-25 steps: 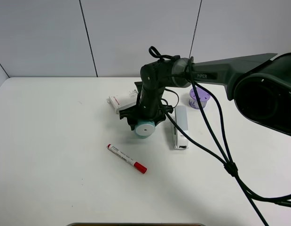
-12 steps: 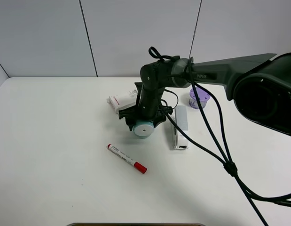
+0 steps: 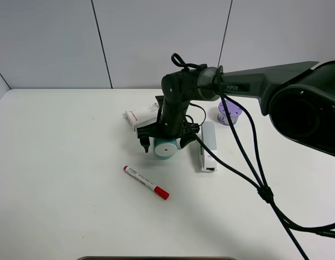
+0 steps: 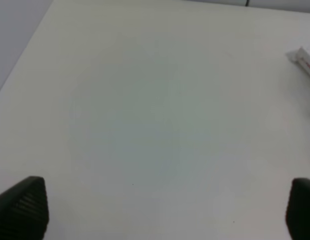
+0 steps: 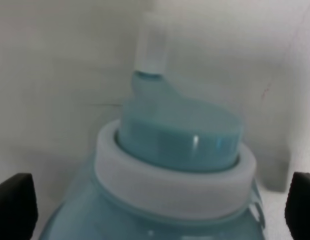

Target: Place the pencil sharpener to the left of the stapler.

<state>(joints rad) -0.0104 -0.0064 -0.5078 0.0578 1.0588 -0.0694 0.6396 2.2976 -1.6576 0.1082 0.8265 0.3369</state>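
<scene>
The teal pencil sharpener (image 3: 165, 147) lies on the white table just left of the long white stapler (image 3: 207, 145), its flat white face toward the camera. My right gripper (image 3: 164, 143) hangs over it, open, with one finger on each side and a gap between each finger and the body. In the right wrist view the sharpener (image 5: 180, 165) fills the middle, its pale tapered end pointing away, and the fingertips (image 5: 14, 200) show only at the corners. My left gripper (image 4: 165, 210) is open over bare table and holds nothing.
A flat white box with a red mark (image 3: 141, 116) lies behind the sharpener, also seen as the box (image 4: 307, 57). A small purple cylinder (image 3: 229, 112) stands behind the stapler. A red-capped marker (image 3: 146, 182) lies nearer the front. Black cables (image 3: 254, 168) trail to the right.
My right gripper's fingers have spread apart and let go of the pencil sharpener, which now lies on the table beside the stapler. The arm itself has barely moved.
</scene>
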